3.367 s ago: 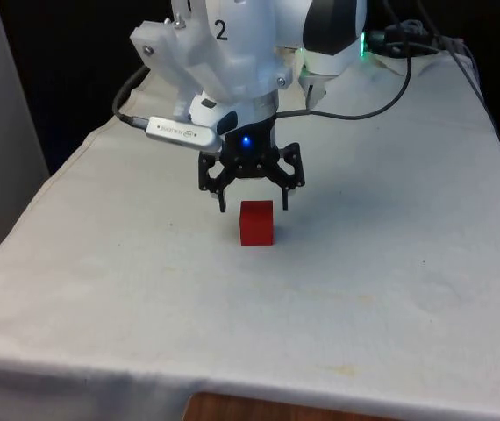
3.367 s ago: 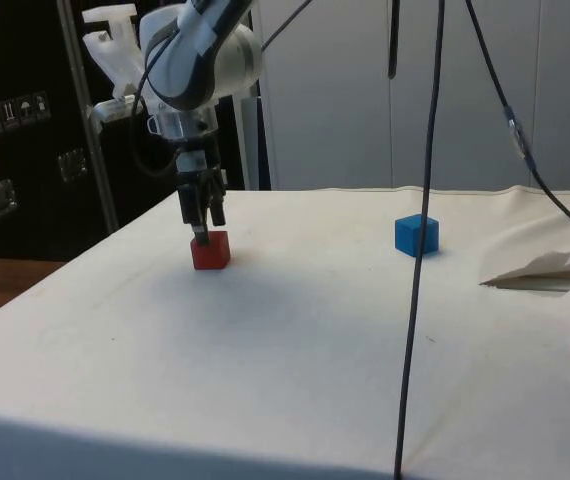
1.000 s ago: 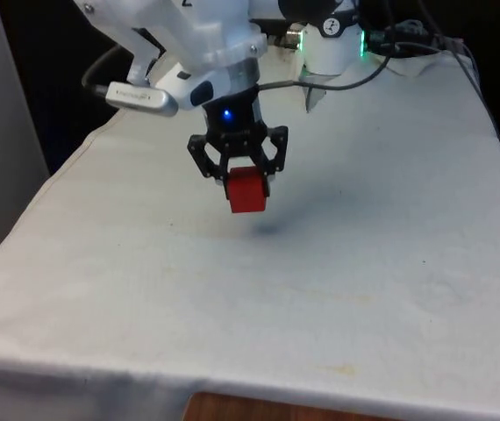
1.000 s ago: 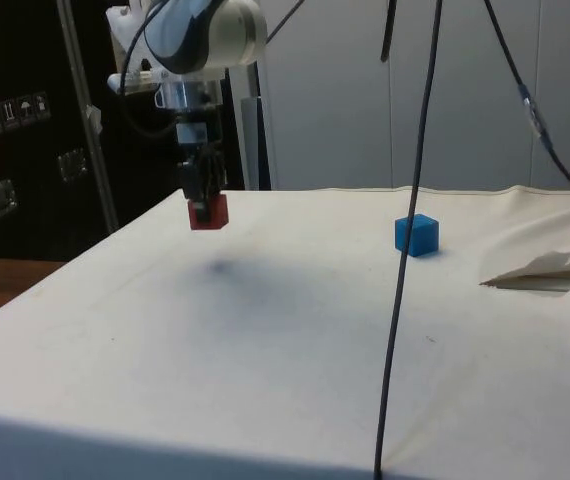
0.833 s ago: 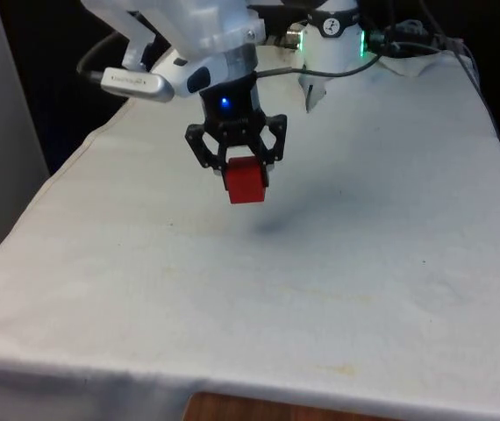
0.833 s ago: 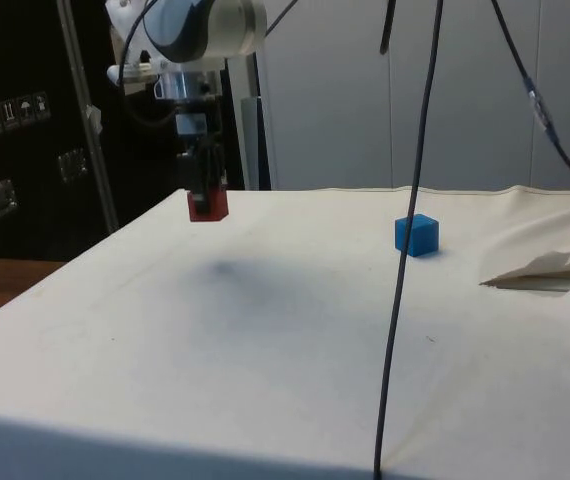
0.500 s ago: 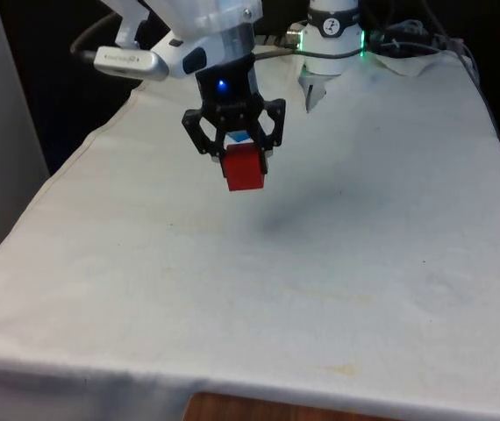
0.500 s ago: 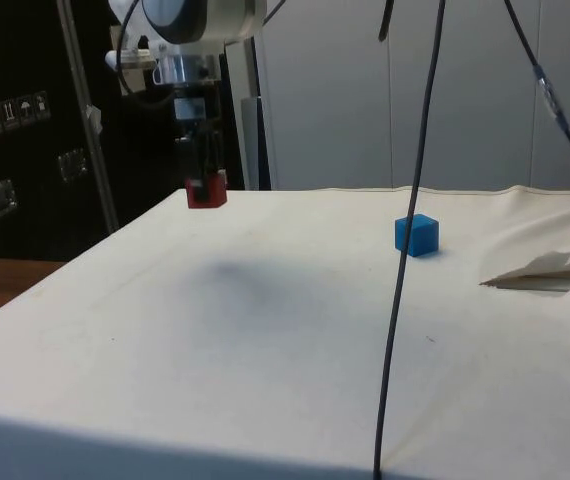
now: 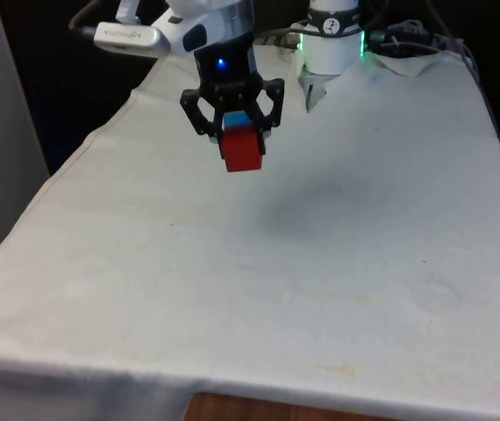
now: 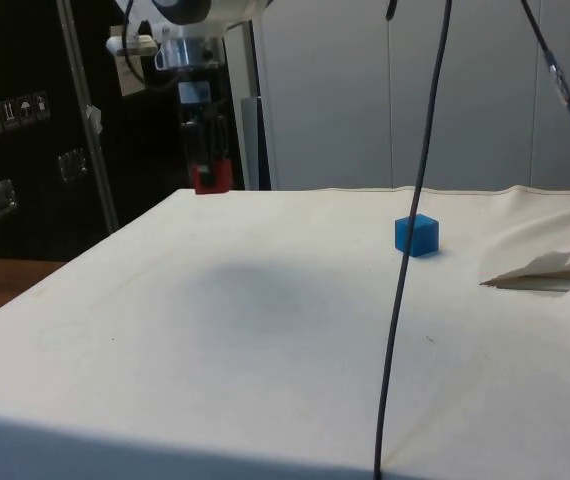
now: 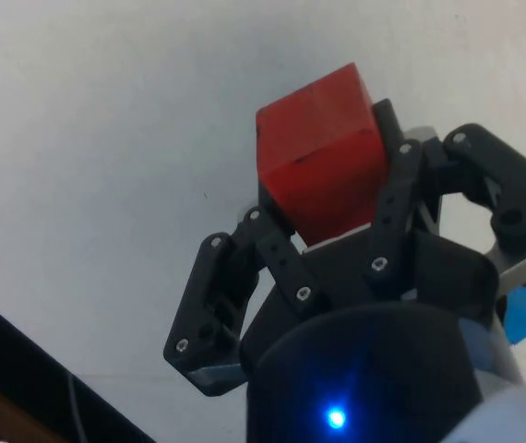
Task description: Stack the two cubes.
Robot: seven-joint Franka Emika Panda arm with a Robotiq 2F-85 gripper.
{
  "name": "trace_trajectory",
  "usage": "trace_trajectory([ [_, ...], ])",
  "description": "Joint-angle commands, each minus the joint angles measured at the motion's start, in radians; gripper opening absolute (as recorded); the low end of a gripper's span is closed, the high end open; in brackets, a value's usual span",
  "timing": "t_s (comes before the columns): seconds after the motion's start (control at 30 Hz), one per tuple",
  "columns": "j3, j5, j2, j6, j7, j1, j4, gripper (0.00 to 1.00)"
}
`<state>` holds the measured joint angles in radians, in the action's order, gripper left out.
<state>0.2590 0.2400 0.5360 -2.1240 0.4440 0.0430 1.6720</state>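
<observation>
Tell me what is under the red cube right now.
Only bare white cloth: the gripper holds the red cube in the air. The blue cube sits apart on the table.

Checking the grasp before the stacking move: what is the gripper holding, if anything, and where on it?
The gripper holds the red cube in the air, its fingers clamped on two opposite side faces.

held cube (image 9: pixel 242 152) in pincer (image 9: pixel 234 132) above table (image 9: pixel 338 263), other cube (image 10: pixel 416 235) on table, well apart
</observation>
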Motion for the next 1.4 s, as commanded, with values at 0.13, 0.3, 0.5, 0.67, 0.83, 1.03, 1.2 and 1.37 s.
trace_trajectory([
  [0.13,0.005,-0.042,-0.042,-0.01,-0.003,0.012,0.046,0.0],
  [0.3,0.004,-0.069,-0.069,-0.014,-0.004,0.018,0.079,0.0],
  [0.5,0.004,-0.091,-0.096,-0.033,-0.003,0.025,0.121,0.0],
  [0.67,0.002,-0.095,-0.119,-0.066,0.002,0.027,0.168,0.0],
  [0.83,0.0,-0.092,-0.146,-0.114,0.011,0.028,0.229,0.0],
  [1.03,-0.003,-0.09,-0.173,-0.157,0.015,0.026,0.292,0.0],
  [1.2,-0.001,-0.094,-0.211,-0.221,0.018,0.03,0.358,0.0],
  [1.37,-0.003,-0.09,-0.237,-0.245,0.024,0.027,0.402,0.0],
])
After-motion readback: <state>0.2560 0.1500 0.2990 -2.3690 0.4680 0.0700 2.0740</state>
